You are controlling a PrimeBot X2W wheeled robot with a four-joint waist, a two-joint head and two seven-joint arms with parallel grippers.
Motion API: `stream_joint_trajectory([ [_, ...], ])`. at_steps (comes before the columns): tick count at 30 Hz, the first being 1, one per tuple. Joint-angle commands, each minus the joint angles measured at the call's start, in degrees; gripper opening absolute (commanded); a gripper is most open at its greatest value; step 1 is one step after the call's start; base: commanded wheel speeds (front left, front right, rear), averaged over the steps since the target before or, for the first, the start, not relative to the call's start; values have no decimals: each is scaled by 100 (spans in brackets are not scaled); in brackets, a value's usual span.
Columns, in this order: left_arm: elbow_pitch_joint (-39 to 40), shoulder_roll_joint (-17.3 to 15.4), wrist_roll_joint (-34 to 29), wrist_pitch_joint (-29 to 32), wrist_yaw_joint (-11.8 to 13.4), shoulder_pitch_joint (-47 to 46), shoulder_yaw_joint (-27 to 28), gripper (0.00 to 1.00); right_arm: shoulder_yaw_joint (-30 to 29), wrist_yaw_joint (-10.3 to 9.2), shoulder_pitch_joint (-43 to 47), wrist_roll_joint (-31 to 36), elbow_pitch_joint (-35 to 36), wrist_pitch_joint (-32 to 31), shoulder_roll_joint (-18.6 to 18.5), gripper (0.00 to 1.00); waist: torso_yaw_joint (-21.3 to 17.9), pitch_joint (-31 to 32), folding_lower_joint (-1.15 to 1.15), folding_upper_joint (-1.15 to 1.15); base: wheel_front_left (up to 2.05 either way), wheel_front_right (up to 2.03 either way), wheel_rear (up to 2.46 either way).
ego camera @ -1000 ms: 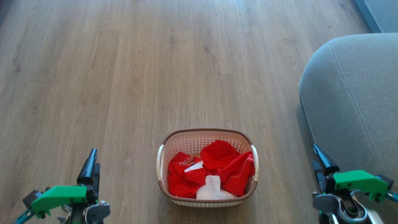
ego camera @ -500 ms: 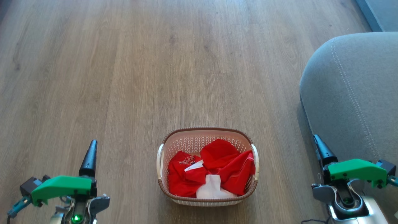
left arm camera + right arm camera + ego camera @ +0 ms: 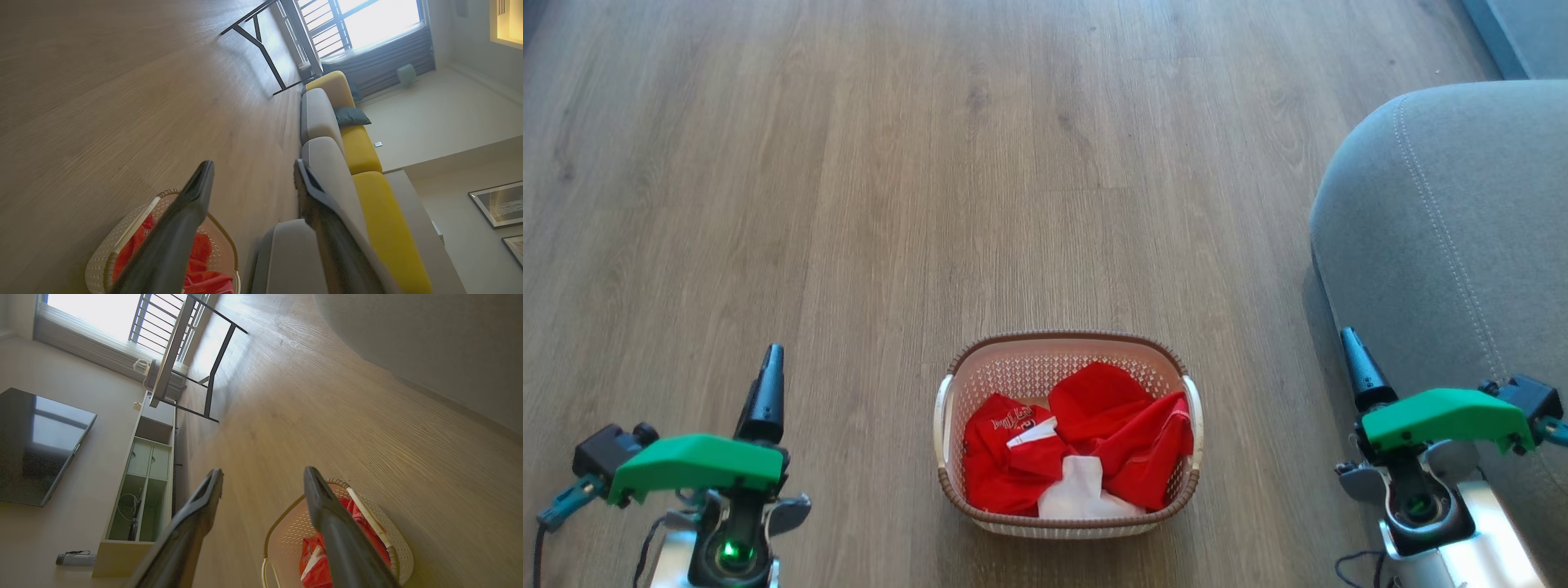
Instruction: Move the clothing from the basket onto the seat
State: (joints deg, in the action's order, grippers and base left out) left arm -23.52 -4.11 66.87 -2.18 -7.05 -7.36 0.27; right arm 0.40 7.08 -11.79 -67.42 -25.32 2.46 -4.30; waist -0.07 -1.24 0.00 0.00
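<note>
The cream basket [image 3: 1065,349] with its brown rim stands on the wooden floor at bottom centre of the head view. Crumpled red clothing [image 3: 1094,441] with white panels and some white lettering fills it. The grey seat [image 3: 1445,229] rises at the right edge. My left gripper [image 3: 770,367] hovers left of the basket, well apart from it, and my right gripper [image 3: 1352,347] hangs between the basket and the seat. In the wrist views both grippers stand open and empty: the left gripper [image 3: 251,171] to the left of the basket [image 3: 102,265] and the right gripper [image 3: 263,477] to the right of the basket [image 3: 282,539].
Bare wooden floor [image 3: 931,163] stretches ahead of the basket. The left wrist view shows a long grey and yellow sofa [image 3: 359,151] and a black-legged table [image 3: 261,45] by a window. In the right wrist view, a TV [image 3: 36,445] hangs above a low cabinet [image 3: 143,482].
Both grippers have crept upward in the head view, away from its bottom edge. The basket and the clothing stay where they were.
</note>
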Motion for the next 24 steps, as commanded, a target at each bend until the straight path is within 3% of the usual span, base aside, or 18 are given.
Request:
stream_joint_trajectory([
  [1,140,-147,-226,-94,-19,-393,47,100,90,18,-394,250,139,81,-128,100,0,-5,0,0,0,0,0],
  [24,-19,-229,-2157,-467,-27,-771,-38,100,425,25,-894,2154,-183,450,-221,100,6,-9,0,0,0,0,0],
])
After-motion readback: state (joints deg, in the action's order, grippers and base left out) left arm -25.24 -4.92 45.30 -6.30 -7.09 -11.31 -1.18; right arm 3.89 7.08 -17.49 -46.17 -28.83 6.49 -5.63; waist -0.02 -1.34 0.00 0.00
